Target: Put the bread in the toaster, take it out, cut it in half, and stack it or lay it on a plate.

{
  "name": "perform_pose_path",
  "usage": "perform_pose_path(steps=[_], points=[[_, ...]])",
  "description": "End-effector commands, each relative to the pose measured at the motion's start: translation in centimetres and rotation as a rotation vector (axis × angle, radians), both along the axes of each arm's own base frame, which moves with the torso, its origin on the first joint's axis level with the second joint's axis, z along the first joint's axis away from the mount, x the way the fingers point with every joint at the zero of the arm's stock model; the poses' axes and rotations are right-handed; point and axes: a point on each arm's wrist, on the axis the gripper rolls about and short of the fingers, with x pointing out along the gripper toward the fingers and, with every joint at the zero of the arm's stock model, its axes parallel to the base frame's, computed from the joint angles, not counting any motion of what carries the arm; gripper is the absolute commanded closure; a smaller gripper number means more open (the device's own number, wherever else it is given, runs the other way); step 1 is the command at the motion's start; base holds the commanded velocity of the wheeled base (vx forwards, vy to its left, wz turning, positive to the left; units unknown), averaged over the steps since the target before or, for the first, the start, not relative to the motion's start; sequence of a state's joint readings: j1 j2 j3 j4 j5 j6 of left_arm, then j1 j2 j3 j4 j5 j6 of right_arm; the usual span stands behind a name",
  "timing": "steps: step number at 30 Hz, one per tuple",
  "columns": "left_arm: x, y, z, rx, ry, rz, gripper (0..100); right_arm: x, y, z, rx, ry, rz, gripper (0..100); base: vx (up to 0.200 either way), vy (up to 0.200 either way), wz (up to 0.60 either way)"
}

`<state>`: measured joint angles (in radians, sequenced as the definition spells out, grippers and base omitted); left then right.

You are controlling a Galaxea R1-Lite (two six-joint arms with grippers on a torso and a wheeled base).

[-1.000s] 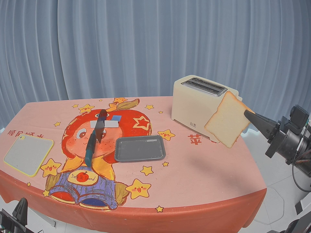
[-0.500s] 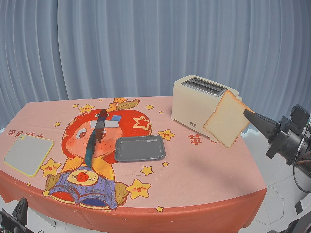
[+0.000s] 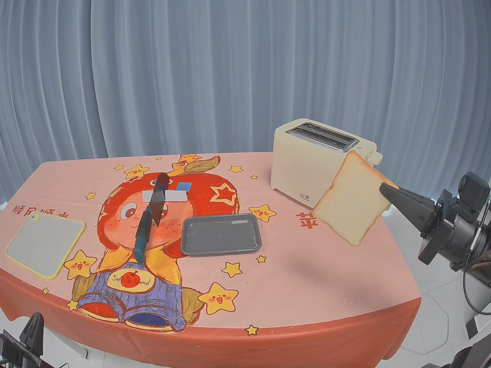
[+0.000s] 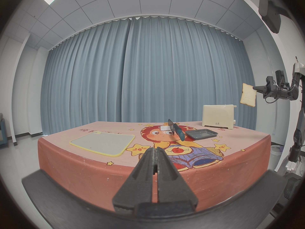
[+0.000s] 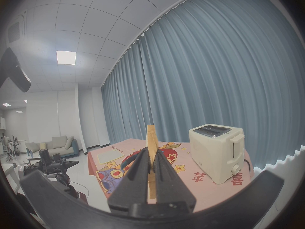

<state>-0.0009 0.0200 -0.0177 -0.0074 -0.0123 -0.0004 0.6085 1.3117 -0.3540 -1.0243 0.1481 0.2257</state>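
A slice of bread point(image 3: 352, 204) hangs in the air just right of and in front of the cream toaster point(image 3: 312, 165), held by one edge. My right gripper point(image 3: 387, 189) is shut on that edge; edge-on, the bread point(image 5: 152, 143) stands between the black fingers point(image 5: 137, 172). The toaster point(image 5: 219, 151) has two slots on top and a lever on its side. My left gripper point(image 4: 155, 155) is shut with nothing in it, low in front of the table's left corner. The bread point(image 4: 248, 94) and the toaster point(image 4: 218, 116) sit far off.
A dark grey tray point(image 3: 221, 234) lies mid-table. A knife point(image 3: 148, 221) with a teal handle leans on a small white block point(image 3: 165, 196) left of it. A grey cutting board with a yellow rim point(image 3: 42, 242) lies at the table's left edge. The front right of the table is bare.
My right gripper has drifted slightly left with the bread, which has tilted a little. The left arm and the table's things have stayed put.
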Motion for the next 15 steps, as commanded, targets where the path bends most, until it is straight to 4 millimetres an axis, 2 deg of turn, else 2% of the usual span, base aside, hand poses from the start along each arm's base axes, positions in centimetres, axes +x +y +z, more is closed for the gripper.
perform_pose_path(steps=[1, 4, 15], points=[[0.13, 0.00, -0.49, 0.000, 0.017, -0.001, 100, -0.23, 0.38, -0.52, -0.012, 0.019, 0.024, 100, 0.000, 0.000, 0.00], [0.13, 0.00, -0.49, -0.001, 0.017, -0.001, 100, -0.33, 0.96, -1.34, -0.036, 0.046, 0.050, 100, 0.000, 0.000, 0.00], [0.13, 0.00, -0.49, -0.001, 0.017, -0.001, 100, -0.52, 0.99, -1.25, -0.033, 0.041, 0.058, 100, 0.000, 0.000, 0.00]])
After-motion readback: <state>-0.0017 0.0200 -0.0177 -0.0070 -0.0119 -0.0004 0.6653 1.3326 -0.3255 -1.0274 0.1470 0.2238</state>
